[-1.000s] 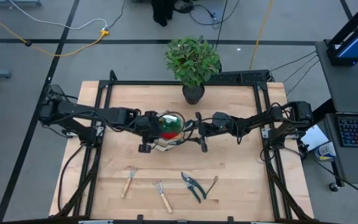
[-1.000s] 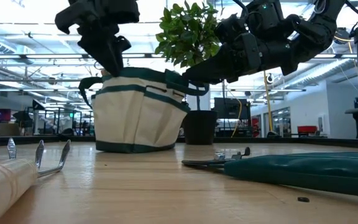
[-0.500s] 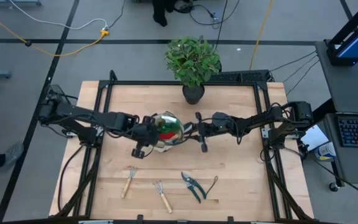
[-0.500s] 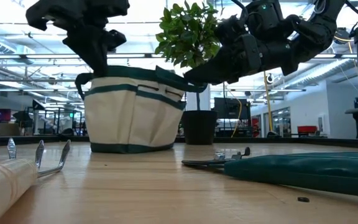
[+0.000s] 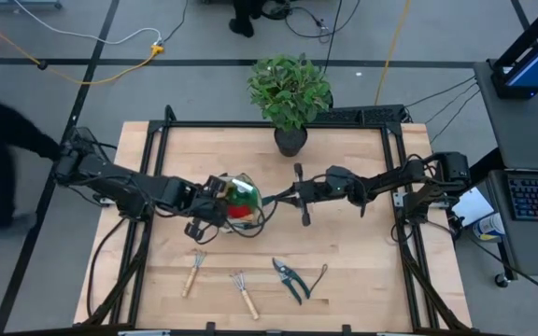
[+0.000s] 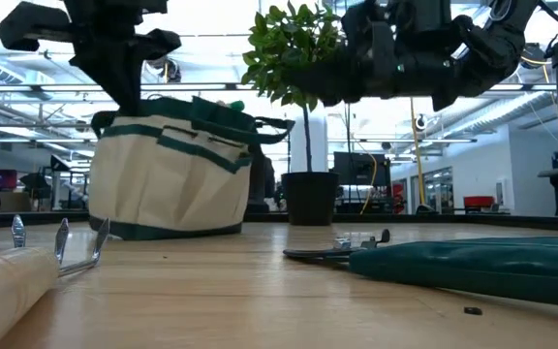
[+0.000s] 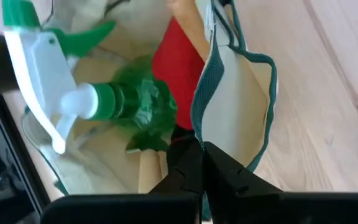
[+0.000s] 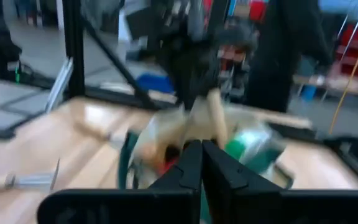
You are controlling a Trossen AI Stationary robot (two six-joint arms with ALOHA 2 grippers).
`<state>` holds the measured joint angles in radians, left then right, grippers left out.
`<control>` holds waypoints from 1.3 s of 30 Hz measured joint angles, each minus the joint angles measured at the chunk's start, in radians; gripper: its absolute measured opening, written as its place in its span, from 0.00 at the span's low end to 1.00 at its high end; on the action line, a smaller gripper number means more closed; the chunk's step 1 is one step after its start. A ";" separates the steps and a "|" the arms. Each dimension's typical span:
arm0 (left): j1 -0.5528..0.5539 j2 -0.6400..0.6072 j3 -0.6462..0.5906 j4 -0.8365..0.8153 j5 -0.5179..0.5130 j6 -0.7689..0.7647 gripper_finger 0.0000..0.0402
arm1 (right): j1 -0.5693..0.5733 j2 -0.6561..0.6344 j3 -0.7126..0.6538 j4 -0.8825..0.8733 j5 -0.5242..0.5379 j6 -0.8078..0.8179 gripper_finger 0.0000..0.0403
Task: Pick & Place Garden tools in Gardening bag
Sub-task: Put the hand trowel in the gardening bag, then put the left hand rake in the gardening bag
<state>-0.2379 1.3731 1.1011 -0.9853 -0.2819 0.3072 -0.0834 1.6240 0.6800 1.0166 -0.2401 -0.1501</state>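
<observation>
Nearest the front edge of the worktop (image 5: 344, 271): hand rake (image 5: 244, 294), fork (image 5: 192, 272) and pruners (image 5: 290, 280), handles pointing roughly at that edge. Mid-table, the beige, green-trimmed gardening bag (image 5: 236, 204) has slid left since earlier – spray bottle (image 7: 126, 102) and red glove (image 7: 178, 78) inside. Left gripper (image 7: 202, 163) pinches its rim; right gripper (image 5: 290, 197) has let go – fingers pressed together.

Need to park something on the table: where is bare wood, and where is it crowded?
Bare wood: right of the pruners toward the right frame rail, and left of the plant pot along the far edge. Crowded: mid-table, around the gardening bag and both arms, and the near strip holding the fork and rake.
</observation>
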 joint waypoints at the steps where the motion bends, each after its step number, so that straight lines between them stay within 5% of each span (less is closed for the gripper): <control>1: 0.000 0.000 0.000 0.000 -0.001 0.006 0.01 | 0.000 0.000 0.000 0.017 0.000 0.000 0.00; 14: 0.025 -0.016 0.000 0.007 0.062 -0.331 0.05 | 0.000 0.000 0.000 -0.101 0.001 0.049 0.02; 30: 0.025 -0.026 0.000 0.086 0.101 -0.453 0.06 | 0.000 0.000 0.000 -0.114 0.002 0.033 0.36; 39: 0.025 -0.026 0.000 0.276 0.015 -0.416 0.23 | 0.000 0.000 0.000 -0.117 0.002 0.033 0.41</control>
<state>-0.2127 1.3468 1.1011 -0.7093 -0.2672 -0.1089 -0.0830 1.6238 0.6804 0.9001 -0.2379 -0.1169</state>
